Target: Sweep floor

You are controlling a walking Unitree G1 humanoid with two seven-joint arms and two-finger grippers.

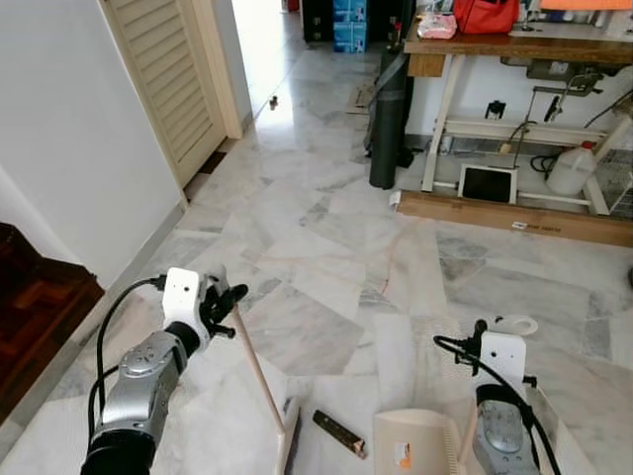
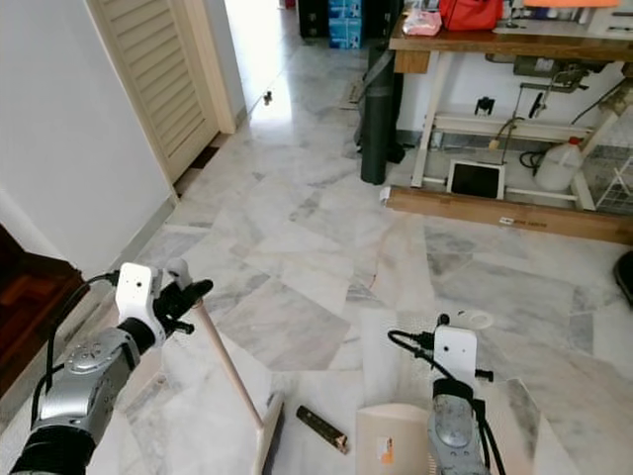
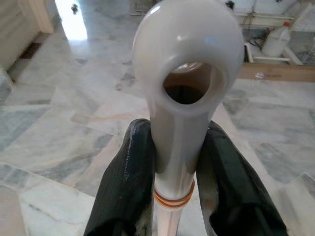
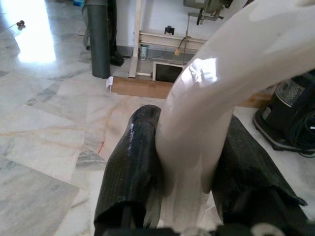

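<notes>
Trouble, if it comes, will likely start with your left gripper (image 1: pixel 226 303), whose black fingers (image 3: pixel 129 167) pinch the broom handle (image 1: pixel 259 373) right at its very top, just under the hanging loop (image 3: pixel 187 73). Gripped that high, the stick has plenty of leverage to twist or slide in the pads once the broom head (image 1: pixel 288 435) drags on the floor. Your right gripper (image 4: pixel 189 162) is clamped on the cream dustpan handle (image 4: pixel 221 93), and the dustpan (image 1: pixel 415 442) sits low on the floor in front of you, just beside the broom head. A dark bar-shaped piece of debris (image 1: pixel 339 433) lies between the two; push too hard and I judge it skids past the pan on the polished stone rather than into it.

You are working on a glossy marble floor (image 1: pixel 326 247), pale grey with veining, which throws back strong light from the doorway (image 1: pixel 262 59) ahead. A louvred door (image 1: pixel 168 79) stands on your left, with dark wooden steps (image 1: pixel 35 297) below it. On your right a workbench (image 1: pixel 514 49) stands with a long cardboard box (image 1: pixel 514 218), a white jug (image 1: pixel 572 170) and cables beneath, and a dark rolled mat (image 1: pixel 388 119) leans against it. Swing wide and the broom could catch those.
</notes>
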